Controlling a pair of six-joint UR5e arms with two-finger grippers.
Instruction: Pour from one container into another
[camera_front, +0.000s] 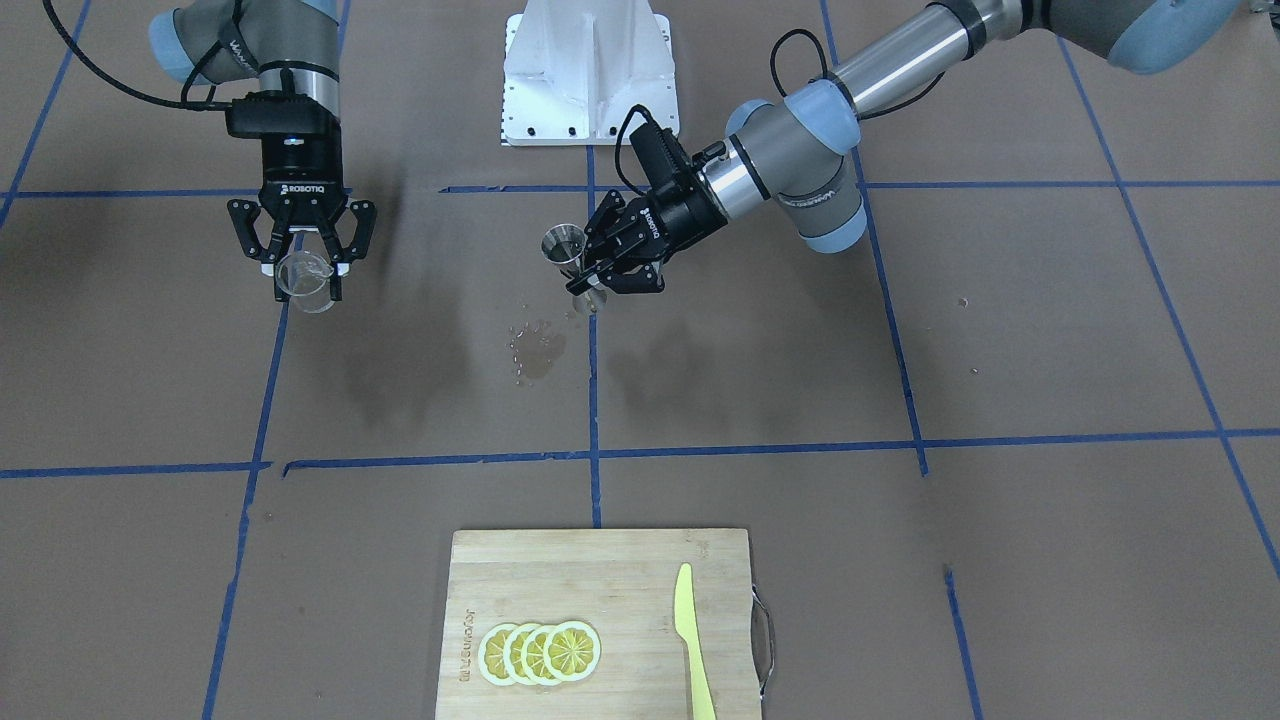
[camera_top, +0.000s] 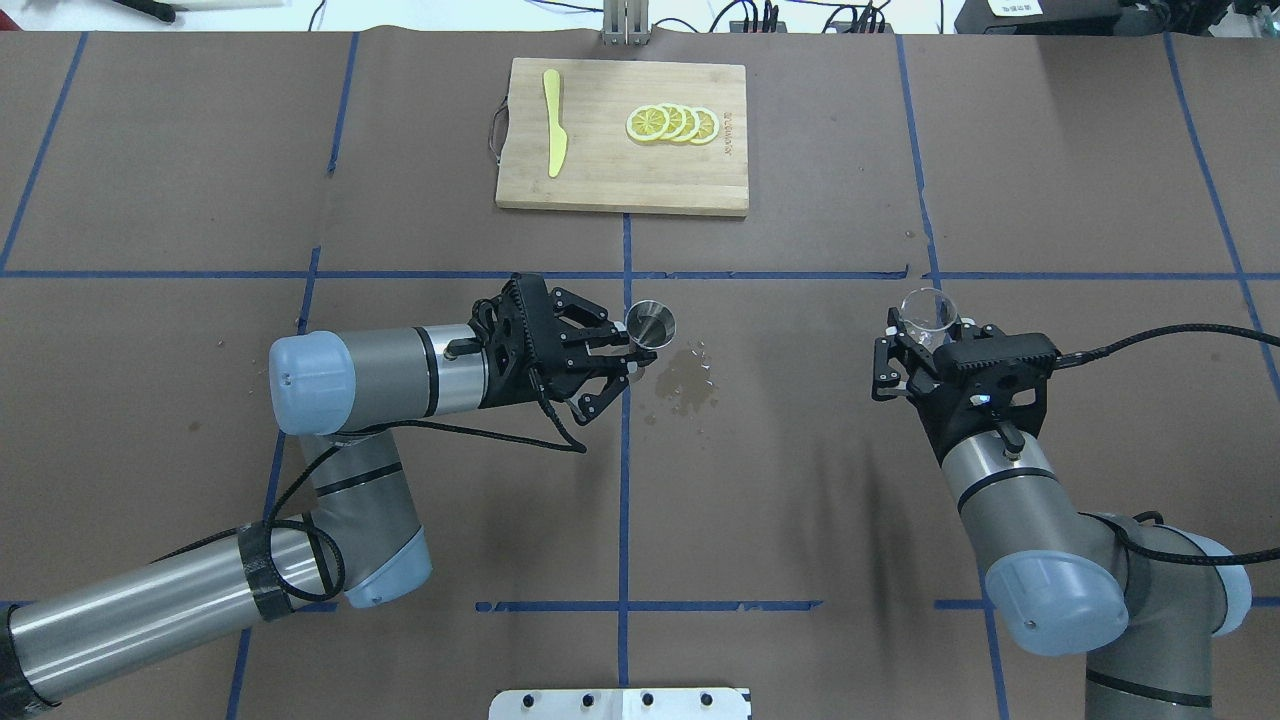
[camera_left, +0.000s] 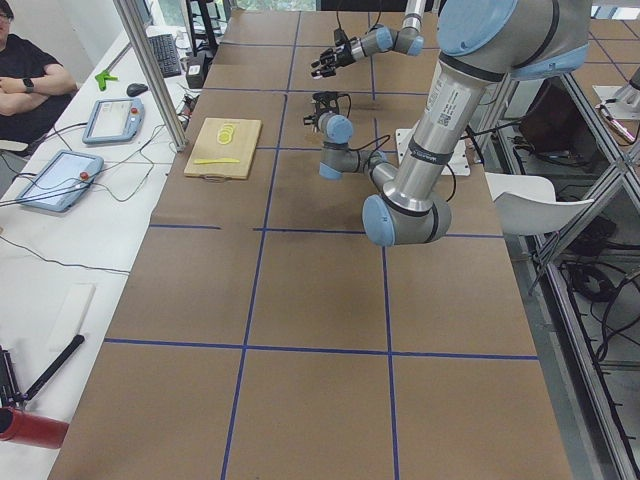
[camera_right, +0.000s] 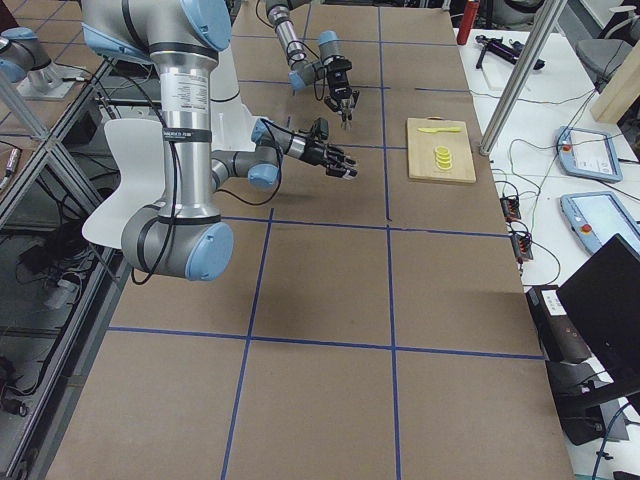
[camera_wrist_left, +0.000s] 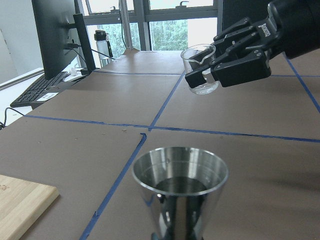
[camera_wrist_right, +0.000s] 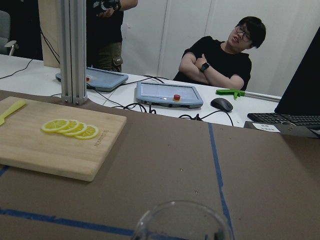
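Two held: jigger (camera_front: 563, 245) in L end effector (camera_front: 592, 283), cup (camera_top: 927, 312) in R (camera_front: 307, 287).

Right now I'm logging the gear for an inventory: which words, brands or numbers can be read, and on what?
"ROBOTIQ": on the black body of the right gripper.
"ROBOTIQ": white lettering on the left gripper.
Too blurred: the engraved mark on the cutting board.
Too faint: printed marks on the glass measuring cup.
No text: the steel jigger.
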